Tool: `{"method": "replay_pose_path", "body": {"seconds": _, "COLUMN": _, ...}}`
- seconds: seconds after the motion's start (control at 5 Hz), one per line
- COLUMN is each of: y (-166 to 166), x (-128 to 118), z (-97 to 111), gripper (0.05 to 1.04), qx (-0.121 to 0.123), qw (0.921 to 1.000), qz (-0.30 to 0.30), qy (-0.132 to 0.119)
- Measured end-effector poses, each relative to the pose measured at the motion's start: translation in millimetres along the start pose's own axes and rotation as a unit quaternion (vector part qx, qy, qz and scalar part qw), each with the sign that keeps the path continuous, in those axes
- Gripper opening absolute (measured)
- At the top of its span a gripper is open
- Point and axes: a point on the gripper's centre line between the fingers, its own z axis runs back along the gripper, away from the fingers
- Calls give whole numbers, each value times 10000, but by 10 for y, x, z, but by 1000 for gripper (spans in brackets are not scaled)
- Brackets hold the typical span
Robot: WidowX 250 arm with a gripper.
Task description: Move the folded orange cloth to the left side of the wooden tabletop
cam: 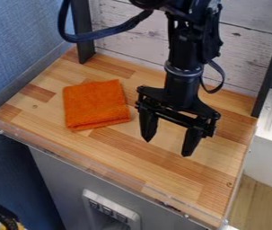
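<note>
Hand (169, 134): fingers apart, a wide gap between them, nothing clamped. From my end I read it hanging above the desk (132, 146), tips pointing down; I can't judge the clearance exactly. The spread looks like one that leaves room for something between the fingers. Fingers are black, blunt wedges tapering to the tips, on a flat angular crossbar.

Nearest thing to it: an orange cloth (96, 104), on the desk at the view's left, apart from the fingers. Folded into a rough square, probably so it lies compact and flat; layers show along its near edge. Nap looks soft and fuzzy, like towelling, corners rounded.

Desk is pale and honey-brown wood strips, smooth. Along its near side I see a clear rail (72, 157), likely there to stop things sliding off. Behind, whitewashed boards (126, 27) with knots and grain; textured blue wall (18, 45) to the left. A thick dark cable (108, 33) loops out beside the arm, presumably slack for bending.
</note>
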Motion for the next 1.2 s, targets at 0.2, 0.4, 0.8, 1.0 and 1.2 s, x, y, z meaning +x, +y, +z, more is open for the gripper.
{"method": "replay_pose_path", "body": {"seconds": 0.2, "y": 78, "x": 40, "z": -3, "gripper": 1000, "qx": -39, "qw": 9996, "qz": 287, "qy": -69}}
{"method": "replay_pose_path", "body": {"seconds": 0.4, "y": 258, "x": 120, "z": -46, "gripper": 1000, "qx": -101, "qw": 9966, "qz": 807, "qy": -148}}
{"method": "replay_pose_path", "body": {"seconds": 0.8, "y": 706, "x": 354, "z": -145, "gripper": 997, "qx": -268, "qw": 9793, "qz": 1972, "qy": -365}}
{"method": "replay_pose_path", "body": {"seconds": 1.0, "y": 923, "x": 438, "z": -147, "gripper": 999, "qx": -311, "qw": 9680, "qz": 2447, "qy": -470}}
{"method": "replay_pose_path", "body": {"seconds": 1.2, "y": 1094, "x": 532, "z": -158, "gripper": 999, "qx": -334, "qw": 9572, "qz": 2824, "qy": -530}}
